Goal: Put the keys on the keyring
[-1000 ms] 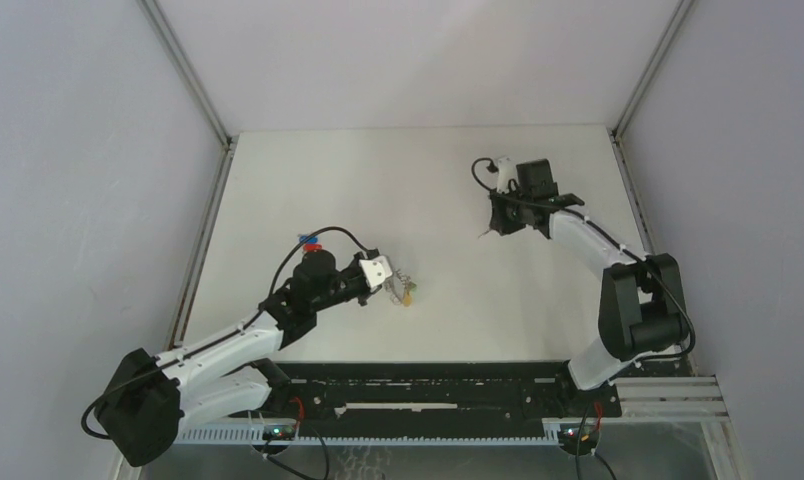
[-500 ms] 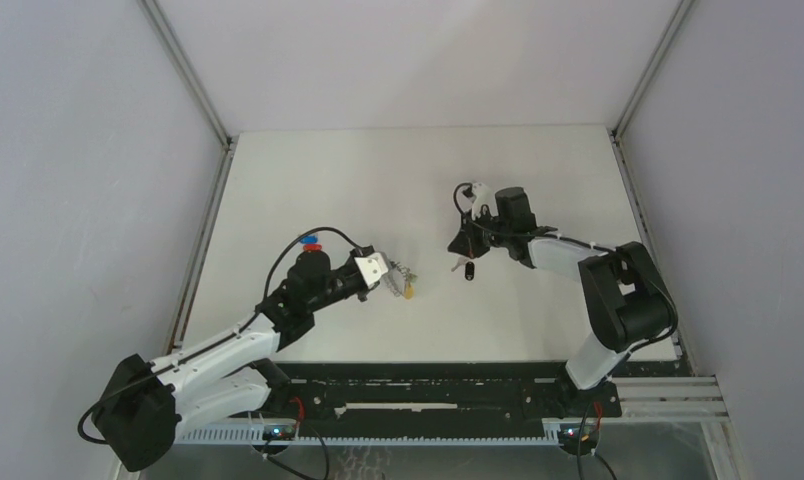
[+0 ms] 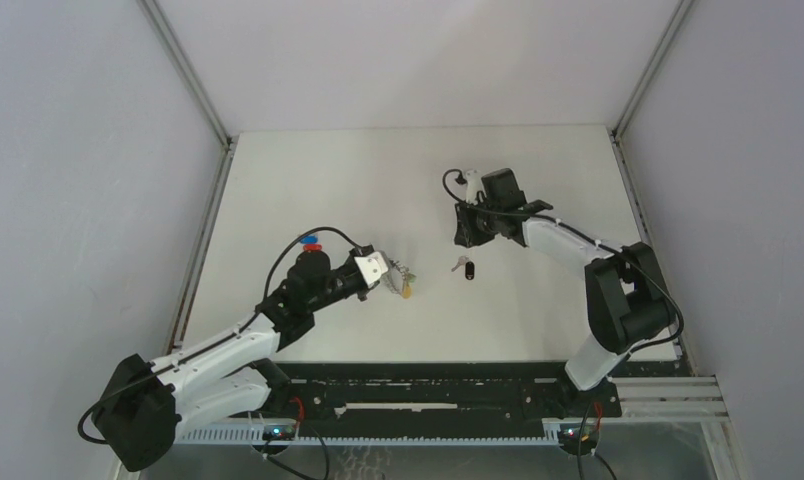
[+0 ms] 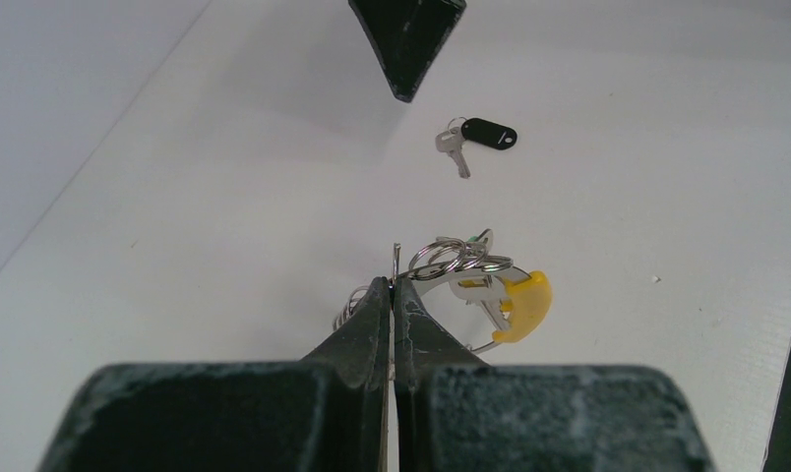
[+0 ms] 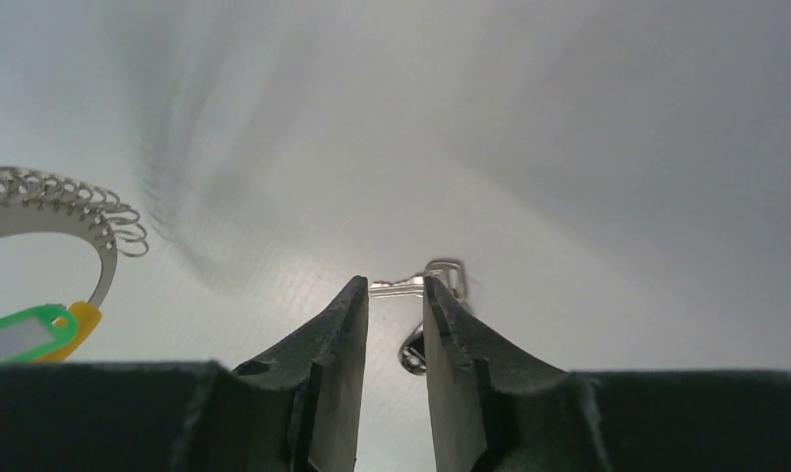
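The left gripper was clenched on a thin metal ring at the near edge of the keyring, with no gap between its fingers; the keyring hung above the white table, its small rings bunched just beyond the fingertips and its yellow strip on the side facing the right arm; a green tag showed beside that strip in the right wrist view. The black-headed key lay flat on the table, apart from the keyring and to its right in the top view, touched by neither arm. The right gripper hung above the table beyond the key from the keyring, its jaws parted a little and grasping nothing; the blue- and red-headed keys lay on the keyring's opposite side, past the left arm's wrist.
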Controlling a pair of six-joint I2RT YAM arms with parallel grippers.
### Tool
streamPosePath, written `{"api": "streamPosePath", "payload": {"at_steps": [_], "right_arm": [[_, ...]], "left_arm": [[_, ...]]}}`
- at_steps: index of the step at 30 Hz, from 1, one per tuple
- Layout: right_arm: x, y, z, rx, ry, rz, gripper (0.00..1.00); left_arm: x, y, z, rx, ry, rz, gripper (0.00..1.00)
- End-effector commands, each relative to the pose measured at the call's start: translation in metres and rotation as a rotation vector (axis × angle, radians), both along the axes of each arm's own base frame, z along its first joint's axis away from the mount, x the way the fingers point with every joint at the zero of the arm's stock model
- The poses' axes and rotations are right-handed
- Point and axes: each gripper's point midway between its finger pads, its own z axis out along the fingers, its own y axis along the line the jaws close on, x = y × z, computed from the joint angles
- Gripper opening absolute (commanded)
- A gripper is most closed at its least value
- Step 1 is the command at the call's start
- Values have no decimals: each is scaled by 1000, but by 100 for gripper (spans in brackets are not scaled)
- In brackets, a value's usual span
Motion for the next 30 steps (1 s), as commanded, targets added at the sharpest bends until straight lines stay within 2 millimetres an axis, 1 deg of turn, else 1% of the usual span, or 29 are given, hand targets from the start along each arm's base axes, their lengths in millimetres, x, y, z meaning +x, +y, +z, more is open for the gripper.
{"api": "streamPosePath", "payload": {"at_steps": [1,3,4,7,9,14,18,21,24,27,30], "right_arm": [[-13,-22,-4,-214,86,20,30],[-17,-28,-7,-295,118,24,32],[-11,-29,-1,-328,111,19,33],[-12,-37,-8,-423,158,25,35],[-13,-36,-13,-455,180,40,36],[-10,-24,-18,-496,185,81,36],[-4,-20,-24,-545,199,101,34],[0,-16,-27,-549,209,110,32],[0,-17,-32,-563,229,109,31],[-6,-18,-36,-554,260,115,31],[-16,-20,-38,-530,284,117,34]], "left_arm": [[6,-4,28,-63,-61,10,0],[6,-4,28,-61,-61,12,0],[6,-4,28,-61,-61,12,0],[6,-4,28,-61,-61,14,0],[6,-3,28,-60,-62,14,0],[6,-3,27,-59,-61,16,0],[6,-4,27,-57,-60,15,0],[7,-3,27,-55,-62,17,0],[7,-3,27,-55,-60,16,0],[7,-4,25,-52,-58,14,0],[7,-4,26,-53,-58,12,0]]}}
